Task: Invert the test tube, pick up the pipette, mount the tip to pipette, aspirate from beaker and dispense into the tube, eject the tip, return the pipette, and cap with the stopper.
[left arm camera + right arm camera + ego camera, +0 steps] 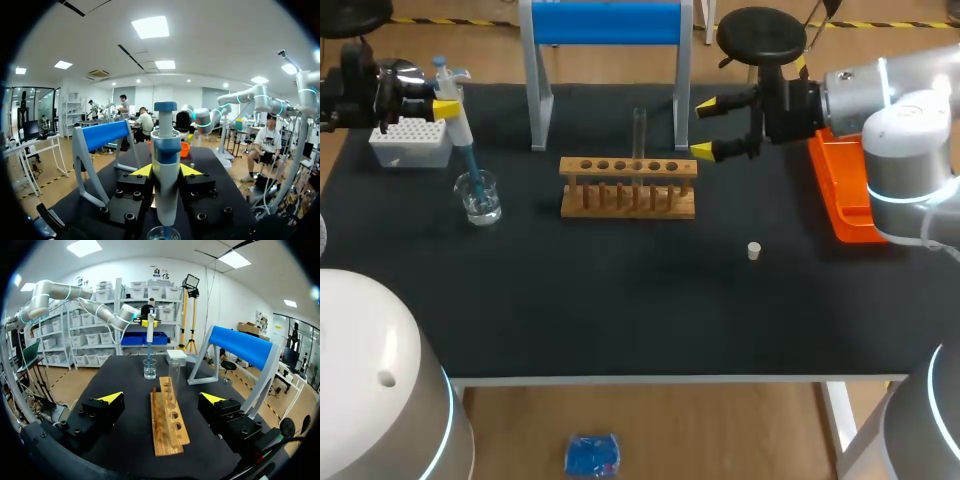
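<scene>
My left gripper (445,108) is shut on the white and blue pipette (457,120), holding it upright at the table's far left. The pipette's blue tip (471,172) dips into the glass beaker (479,197). In the left wrist view the pipette (165,165) stands between the yellow fingertips, with the beaker (163,233) below it. A clear test tube (639,132) stands upright in the wooden rack (628,187). My right gripper (704,128) hangs open just right of the rack; from its wrist, the test tube (173,382) and rack (168,427) lie ahead between its fingers. A small white stopper (754,250) lies on the mat.
A white tip box (410,142) sits behind the beaker at the far left. A stand with a blue top bar (606,22) rises behind the rack. An orange tray (842,190) lies at the right edge under my right arm.
</scene>
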Tool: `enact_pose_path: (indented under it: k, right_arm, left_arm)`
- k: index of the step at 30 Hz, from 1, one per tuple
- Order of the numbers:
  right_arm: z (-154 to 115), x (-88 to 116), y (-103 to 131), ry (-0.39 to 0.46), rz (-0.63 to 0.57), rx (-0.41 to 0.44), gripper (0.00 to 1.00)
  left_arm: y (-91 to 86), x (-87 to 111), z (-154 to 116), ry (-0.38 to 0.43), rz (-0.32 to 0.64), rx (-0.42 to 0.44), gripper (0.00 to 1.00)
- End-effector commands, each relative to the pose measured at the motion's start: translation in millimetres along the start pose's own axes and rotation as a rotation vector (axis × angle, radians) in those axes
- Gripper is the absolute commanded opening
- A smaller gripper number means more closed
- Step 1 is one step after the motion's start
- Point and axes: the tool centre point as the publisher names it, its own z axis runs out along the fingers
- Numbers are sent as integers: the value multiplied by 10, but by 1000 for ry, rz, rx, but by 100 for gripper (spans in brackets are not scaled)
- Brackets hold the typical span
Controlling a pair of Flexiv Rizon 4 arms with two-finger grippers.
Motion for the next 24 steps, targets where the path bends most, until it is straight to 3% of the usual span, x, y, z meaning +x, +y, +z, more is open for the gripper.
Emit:
enact_pose_path:
  k: [1,16,24]
  right_arm:
    - [-3,0,-2,1,0,1,100]
    - [-3,0,-2,1,0,1,100]
    - [-3,0,-2,1,0,1,100]
  left_arm:
    - [-5,2,-2,1,-1,0,0]
    - [-373,80,-66,-38,21,-38,0]
    - [-688,86,-36,-47,34,-74,0]
